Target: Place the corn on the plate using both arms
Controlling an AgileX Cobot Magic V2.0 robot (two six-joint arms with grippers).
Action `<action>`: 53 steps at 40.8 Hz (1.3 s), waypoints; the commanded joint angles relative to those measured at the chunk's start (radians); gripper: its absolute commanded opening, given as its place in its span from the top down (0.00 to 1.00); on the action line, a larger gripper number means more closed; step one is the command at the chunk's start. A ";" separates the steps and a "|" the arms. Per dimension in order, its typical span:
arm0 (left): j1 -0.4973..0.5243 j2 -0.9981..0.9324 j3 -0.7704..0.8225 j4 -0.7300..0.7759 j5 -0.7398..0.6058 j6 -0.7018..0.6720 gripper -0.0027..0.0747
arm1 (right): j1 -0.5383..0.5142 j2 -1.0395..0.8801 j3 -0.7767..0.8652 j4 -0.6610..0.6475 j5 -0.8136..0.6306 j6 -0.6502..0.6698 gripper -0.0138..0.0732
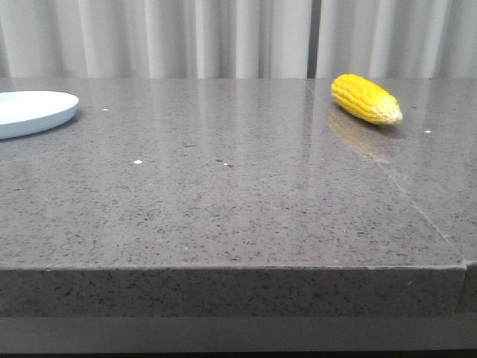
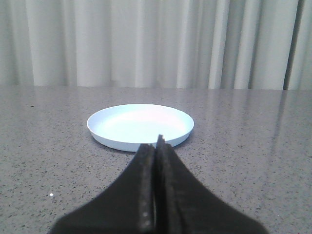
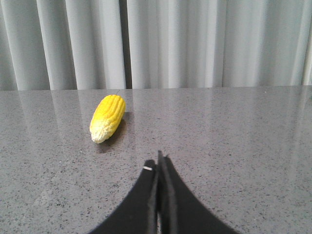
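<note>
Grey speckled stone worktop (image 1: 223,194), pale pleated curtains (image 1: 223,37) behind. One bright yellow corn cob (image 1: 366,99) lies far right, paler tip toward the front. One round pale blue plate (image 1: 33,112), far left edge, well apart from the corn. Two black grippers: left fingers (image 2: 157,146) pressed together, empty; right fingers (image 3: 158,163) likewise closed, empty. Front edge unobstructed.

Corn (image 1: 365,98) is bright yellow with rows of kernels — paler at the tip. Plate (image 2: 140,125) is plain pale blue-white, table (image 1: 223,194) speckled grey, curtain (image 1: 223,37) off-white.
</note>
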 commanded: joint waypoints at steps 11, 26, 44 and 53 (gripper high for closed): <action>0.002 -0.015 0.021 -0.007 -0.079 -0.010 0.99 | -0.005 -0.018 -0.021 -0.009 -0.086 -0.008 0.94; 0.002 -0.015 0.021 -0.007 -0.133 -0.010 0.99 | -0.005 -0.018 -0.021 -0.009 -0.086 -0.008 0.94; 0.002 -0.011 -0.154 0.000 -0.171 -0.010 0.99 | -0.003 -0.015 -0.197 -0.009 -0.004 -0.008 0.94; 0.002 0.085 -0.476 0.032 0.052 -0.010 0.99 | -0.003 0.083 -0.477 -0.010 0.226 -0.008 0.94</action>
